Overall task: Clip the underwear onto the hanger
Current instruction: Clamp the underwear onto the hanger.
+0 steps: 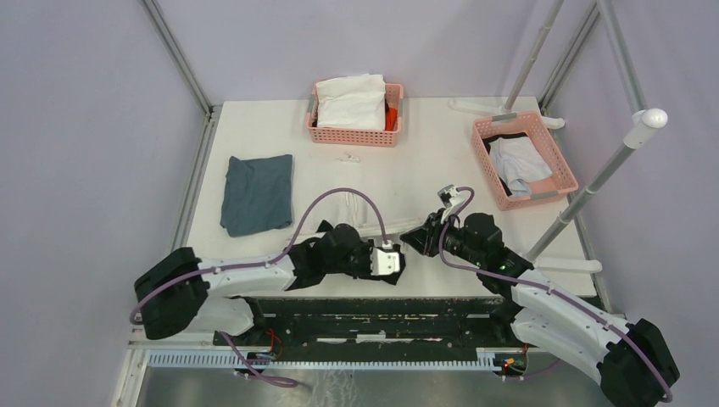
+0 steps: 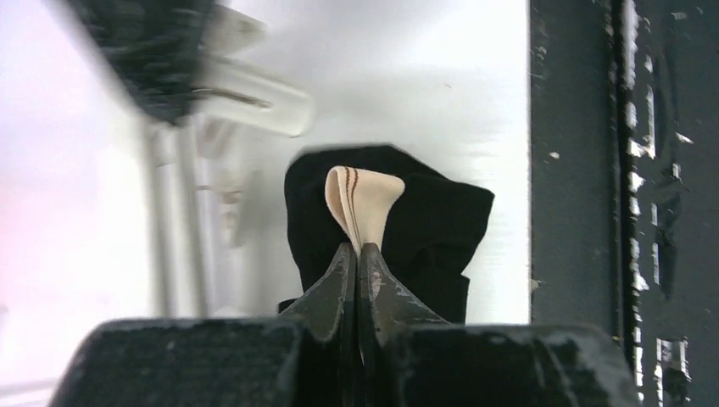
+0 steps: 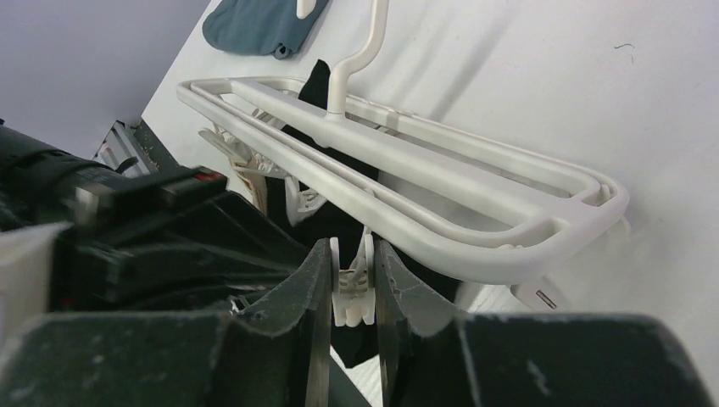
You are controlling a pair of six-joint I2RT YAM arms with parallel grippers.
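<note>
White desk (image 1: 424, 170) beneath the hanger (image 3: 424, 178). Our left jaws, shut tight, pinch the underwear (image 2: 424, 220) waistband (image 2: 365, 199) just left of the hanger clip (image 3: 352, 292) our right jaws grip.

The top camera looks down from above and behind my arm bases over the whole table (image 1: 424, 170). My left wrist camera looks from very near at the underwear (image 2: 424, 220). My right wrist camera looks at the hanger (image 3: 509, 250), which the top view also shows.

Bright even light, soft shadows, washed-out blur along left-wrist view's left edge.
</note>
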